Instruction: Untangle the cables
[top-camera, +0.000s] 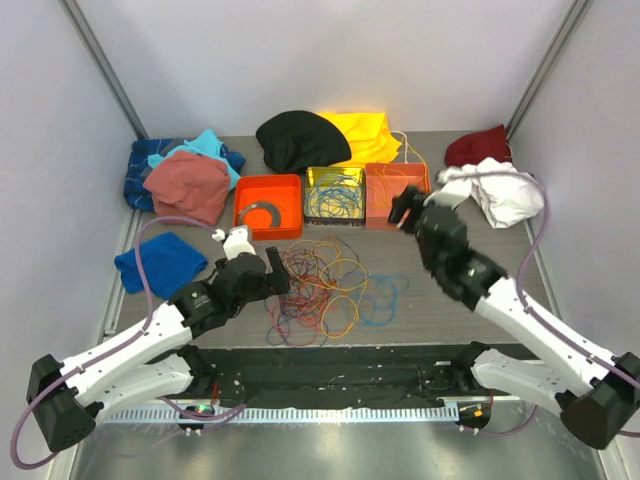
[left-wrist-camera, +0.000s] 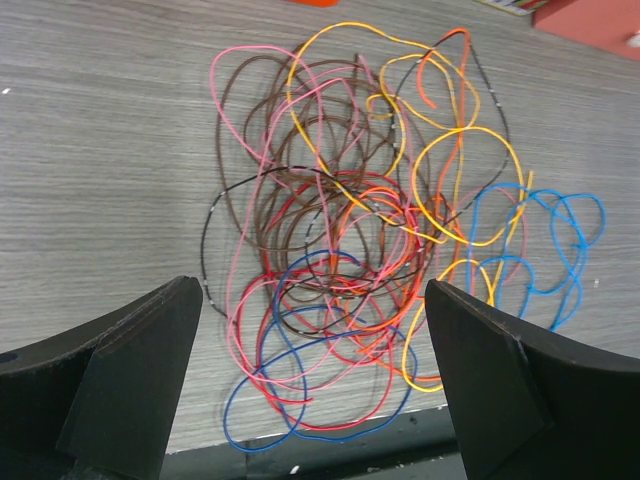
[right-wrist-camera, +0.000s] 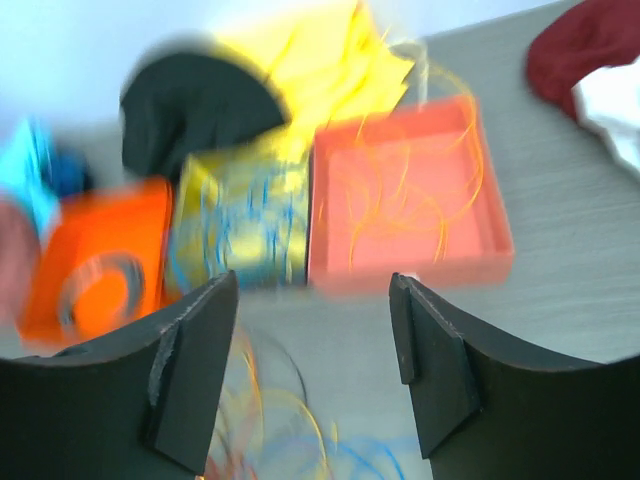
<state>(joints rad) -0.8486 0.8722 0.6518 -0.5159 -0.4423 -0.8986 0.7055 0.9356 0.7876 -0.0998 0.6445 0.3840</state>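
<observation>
The cables (top-camera: 318, 285) lie in one loose tangle on the table (top-camera: 450, 300), just in front of the yellow tray (top-camera: 310, 195). Our left hand (top-camera: 278, 272) hovers at the tangle's edge, in front of that tray and to its left, fingers spread wide and holding nothing. Our right hand (top-camera: 402, 207) hangs over the salmon tray (top-camera: 380, 185) next to the yellow one, fingers parted and empty, though its own view is blurred.

We judge the step to be drawing out one wire. We should choose an outlying strand such as the blue loop (left-wrist-camera: 560, 230), pinch it alone, and lift slowly so its neighbours slide off.
</observation>
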